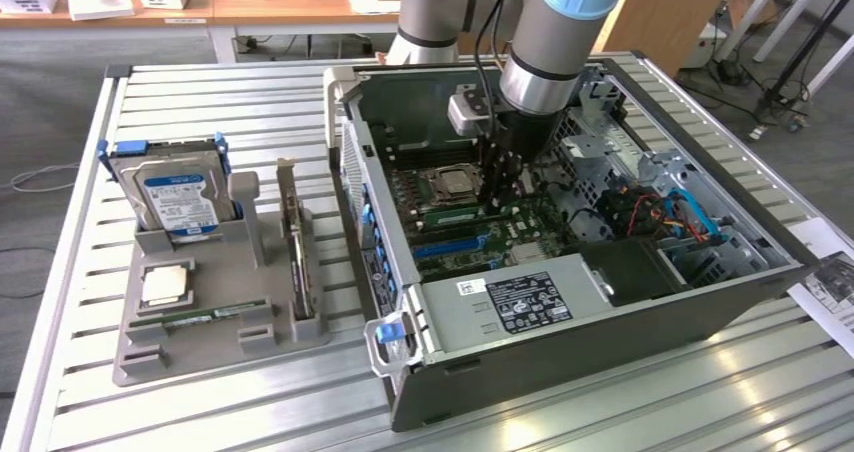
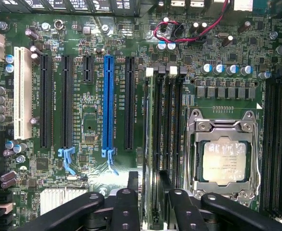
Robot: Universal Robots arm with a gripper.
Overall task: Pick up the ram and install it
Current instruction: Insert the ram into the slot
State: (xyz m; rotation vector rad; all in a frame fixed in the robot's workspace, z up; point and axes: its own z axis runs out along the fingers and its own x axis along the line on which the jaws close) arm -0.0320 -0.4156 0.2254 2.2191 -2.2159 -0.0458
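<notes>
Wrist view: hand [image 2: 149,178] parted a little, straddling the ram [image 2: 154,125] and clamping nothing; the ram stands edge-on in a slot just beside the CPU socket [image 2: 222,161]. Looks light, thin, stiff, probably fragile; best held by the long edges mid-length

The exterior view stands well back and high, looking down on the whole open computer case [image 1: 561,372]. The wrist view looks straight down past the jaws of the gripper [image 2: 149,179], close over the motherboard [image 2: 92,125]. Both views share the processor socket [image 2: 225,159] [image 1: 451,185] just beside the jaws.
</notes>
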